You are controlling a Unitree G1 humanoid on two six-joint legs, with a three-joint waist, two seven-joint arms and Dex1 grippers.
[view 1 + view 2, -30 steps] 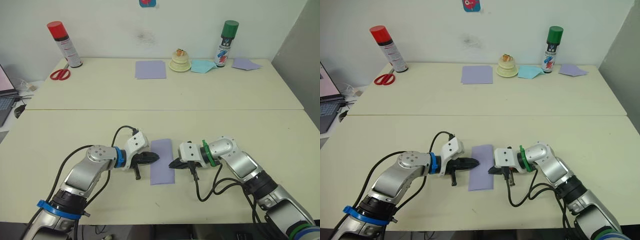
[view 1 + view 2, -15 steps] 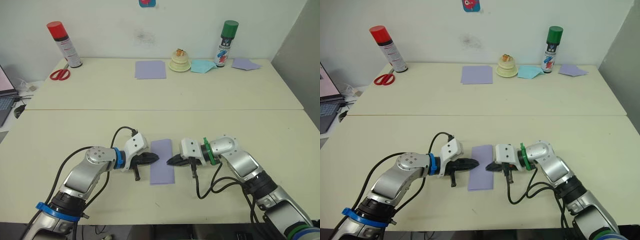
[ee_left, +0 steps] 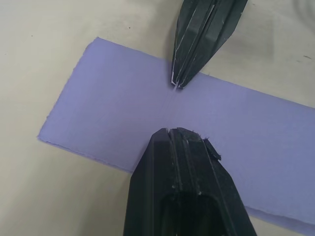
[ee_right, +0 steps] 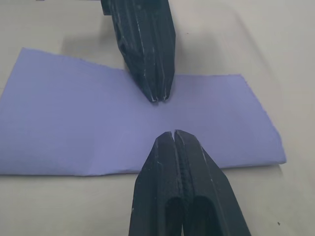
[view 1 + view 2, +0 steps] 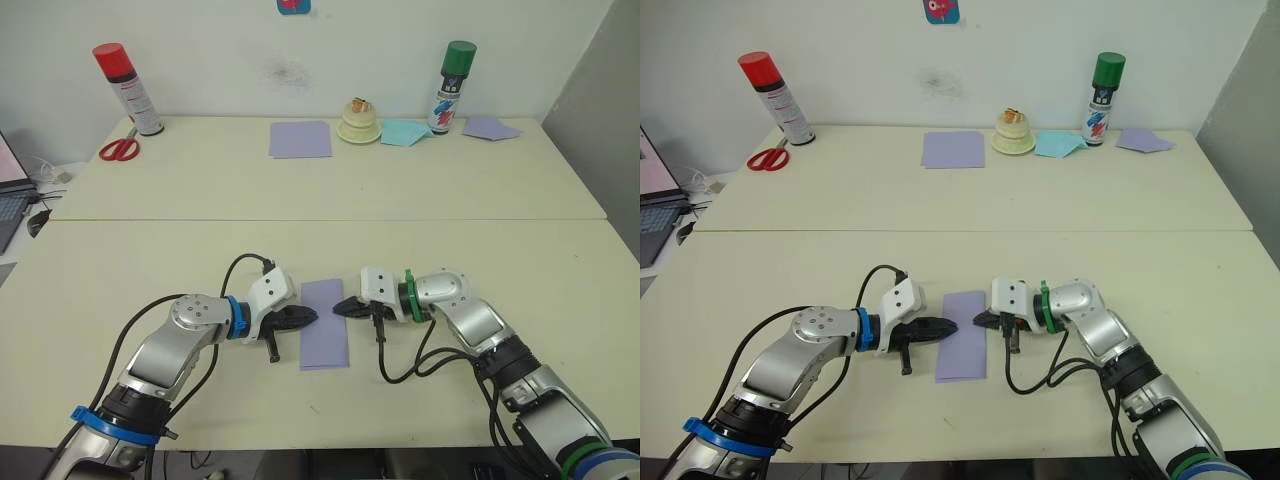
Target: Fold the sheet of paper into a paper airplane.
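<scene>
The sheet of paper (image 5: 323,342) lies flat on the near table as a narrow lavender strip, folded double along its length; a paper airplane is out of view. My left gripper (image 5: 314,315) is shut, and its tip rests on the strip's left edge. Opposite it, my right gripper (image 5: 337,308) is shut too, with its tip on the strip's right part. In the left wrist view the two tips, my left gripper (image 3: 170,131) and my right gripper (image 3: 174,86), point at each other a short way apart over the sheet of paper (image 3: 108,105).
On the far table stand a red spray can (image 5: 128,88), scissors (image 5: 120,149), a spare lavender sheet (image 5: 300,139), a small cream ornament (image 5: 360,121), a pale blue paper piece (image 5: 405,132), a green spray can (image 5: 450,88) and another lavender piece (image 5: 490,127). A laptop (image 5: 8,190) sits at the left edge.
My right gripper has slid along the strip's right side, away from me and slightly left, so it now faces the left gripper's tip. The left gripper and the paper have stayed put.
</scene>
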